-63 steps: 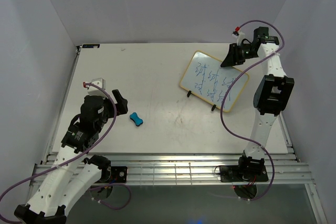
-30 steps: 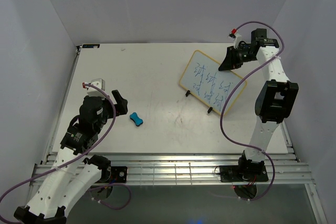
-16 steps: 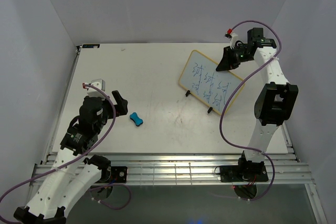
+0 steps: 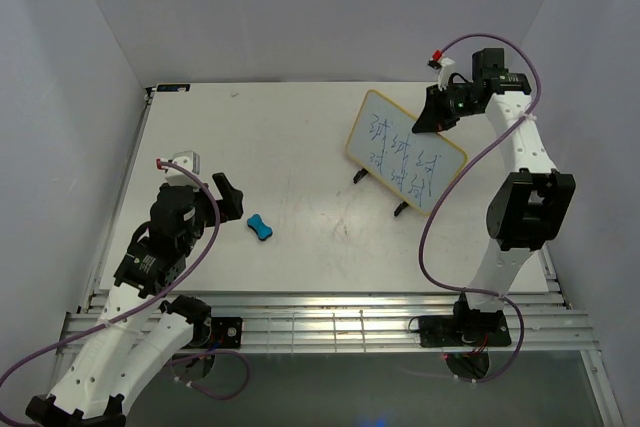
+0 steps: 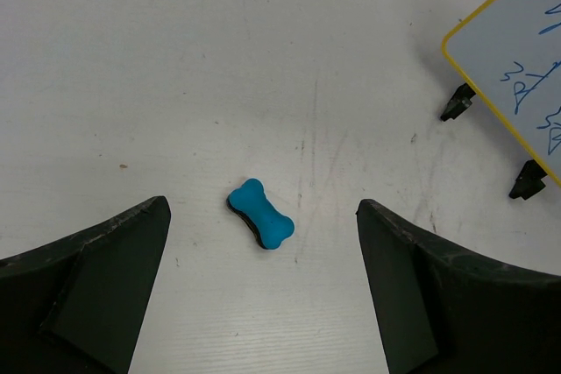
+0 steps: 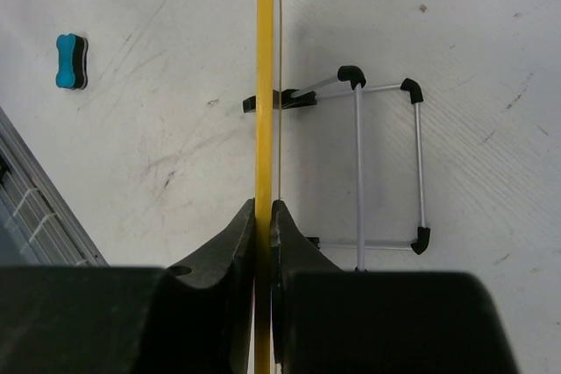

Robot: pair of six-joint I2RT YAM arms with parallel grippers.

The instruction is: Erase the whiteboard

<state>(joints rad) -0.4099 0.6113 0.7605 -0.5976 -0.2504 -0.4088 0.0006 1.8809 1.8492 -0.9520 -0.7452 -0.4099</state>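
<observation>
On the table [image 4: 280, 137], the right gripper [image 6: 265, 209] pinches the board's [image 4: 400, 152] upper edge; the left gripper [image 4: 232, 197] is wide open near the eraser [image 5: 260, 214].

Bright, even, diffuse light fills all three views, casting only faint, soft shadows on the white tabletop [image 4: 300, 147], while the close-up fingers [image 5: 88, 304] render as dark, near-featureless shapes.

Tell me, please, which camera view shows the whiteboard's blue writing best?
The top external view: the whiteboard shows its scribbled face. The left wrist view catches one corner with a few strokes; the right wrist view sees the board edge-on, its yellow frame pinched by the right gripper.
</observation>
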